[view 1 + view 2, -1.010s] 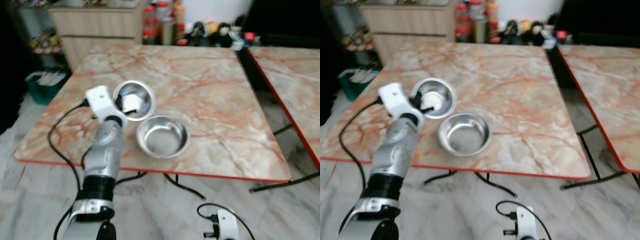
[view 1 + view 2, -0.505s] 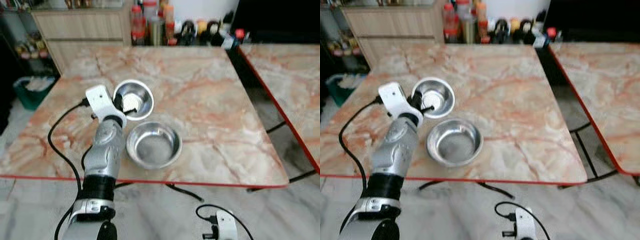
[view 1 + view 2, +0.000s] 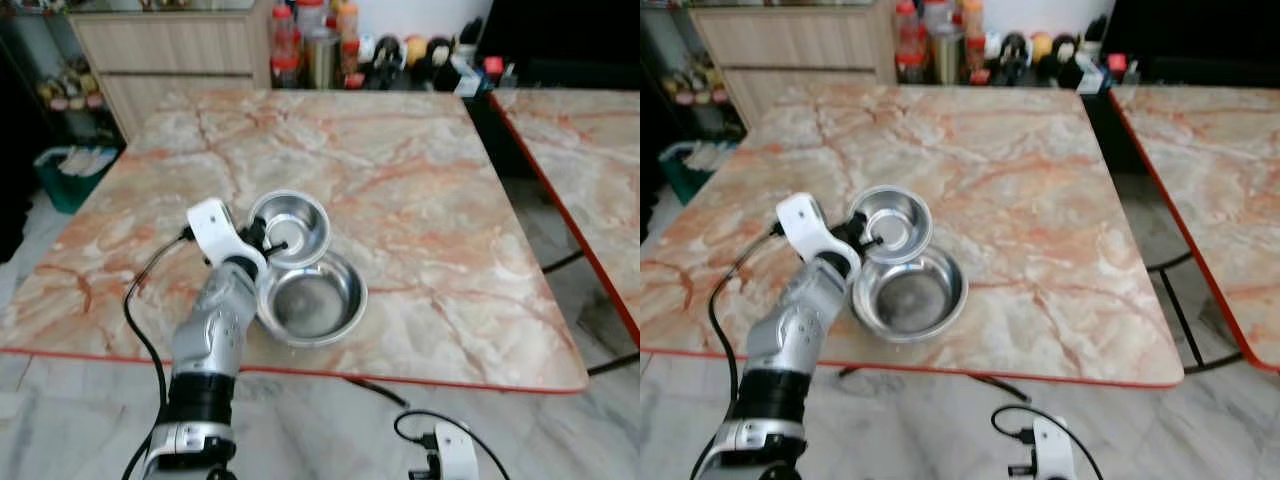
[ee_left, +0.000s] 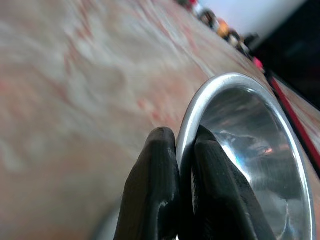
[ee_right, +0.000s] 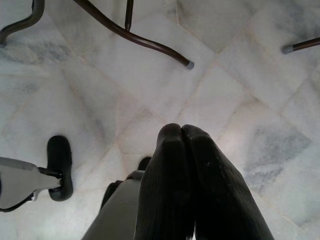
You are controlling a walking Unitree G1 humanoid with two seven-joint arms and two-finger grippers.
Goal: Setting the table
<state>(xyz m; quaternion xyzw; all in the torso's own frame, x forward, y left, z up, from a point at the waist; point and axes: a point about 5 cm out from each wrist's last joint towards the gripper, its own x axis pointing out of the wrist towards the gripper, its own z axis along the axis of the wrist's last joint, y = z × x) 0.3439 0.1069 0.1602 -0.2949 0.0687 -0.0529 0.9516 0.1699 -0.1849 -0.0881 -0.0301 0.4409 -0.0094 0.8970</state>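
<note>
Two steel bowls are in view, one of them on the marble table (image 3: 400,180). My left gripper (image 3: 262,240) is shut on the rim of the smaller bowl (image 3: 295,222), holding it tilted over the far left edge of the larger bowl (image 3: 315,300), which rests near the table's front edge. In the left wrist view the two black fingers (image 4: 157,190) pinch the small bowl's rim (image 4: 200,115), one inside and one outside. My right gripper (image 5: 182,145) hangs shut below the table, over the floor.
A wooden cabinet (image 3: 170,50) and several bottles and jars (image 3: 330,45) stand beyond the table's far edge. A second marble table (image 3: 590,150) is to the right. A green bin (image 3: 70,170) sits on the floor at the left. Table legs (image 5: 135,35) cross the tiled floor.
My left gripper has brought the small bowl nearer and to the right, so it now overlaps the larger bowl's rim. The camera has shifted slightly.
</note>
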